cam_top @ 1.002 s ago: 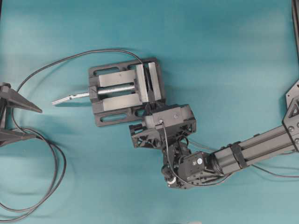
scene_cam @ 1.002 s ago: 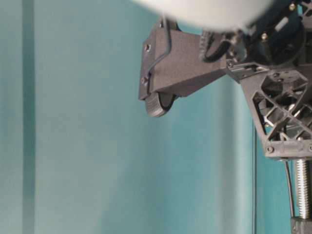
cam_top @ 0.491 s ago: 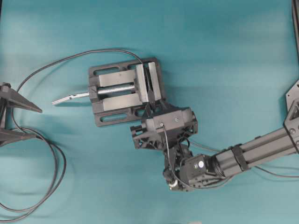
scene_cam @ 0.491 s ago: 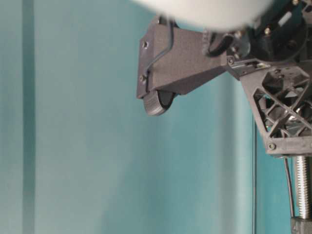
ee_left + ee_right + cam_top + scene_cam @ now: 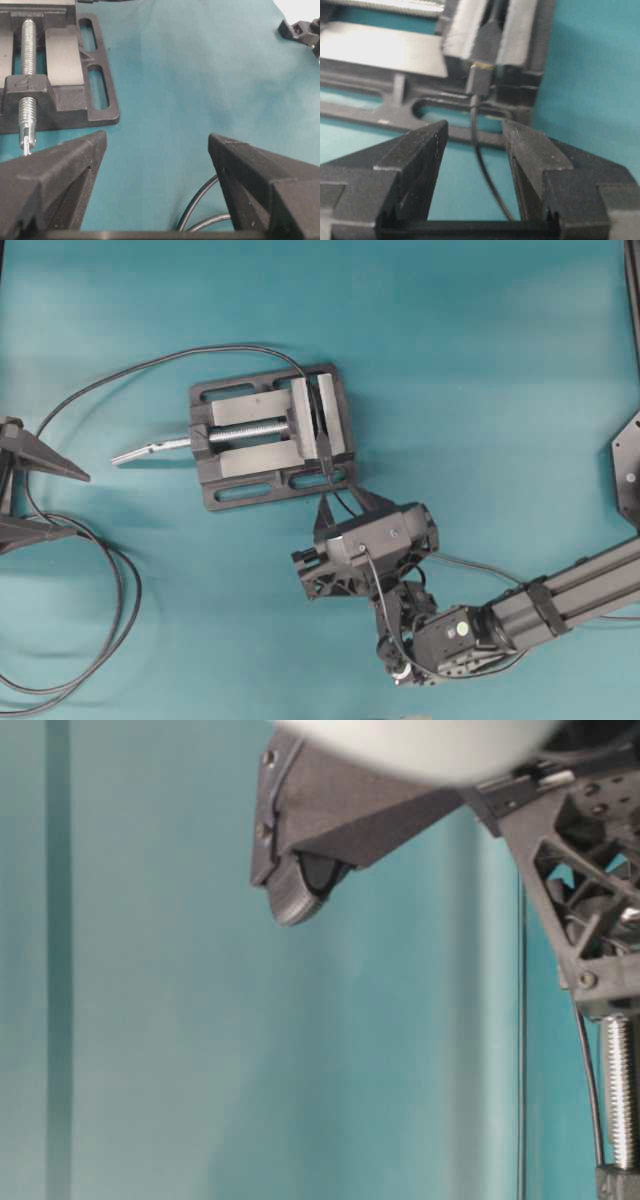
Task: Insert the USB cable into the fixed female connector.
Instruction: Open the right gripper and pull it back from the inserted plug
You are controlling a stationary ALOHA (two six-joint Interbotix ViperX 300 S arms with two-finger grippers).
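From overhead, my right gripper [image 5: 335, 508] hangs just below the dark grey metal vise [image 5: 270, 435] on the teal table [image 5: 500, 360], fingers spread and empty; my left gripper [image 5: 40, 495] sits spread at the left edge. My right wrist view shows the thin black USB cable [image 5: 479, 145] running up between my parted fingers [image 5: 530, 160], its plug seated in the small black female connector [image 5: 487, 45] clamped in the vise jaws. My left wrist view shows empty, spread fingers [image 5: 60, 170].
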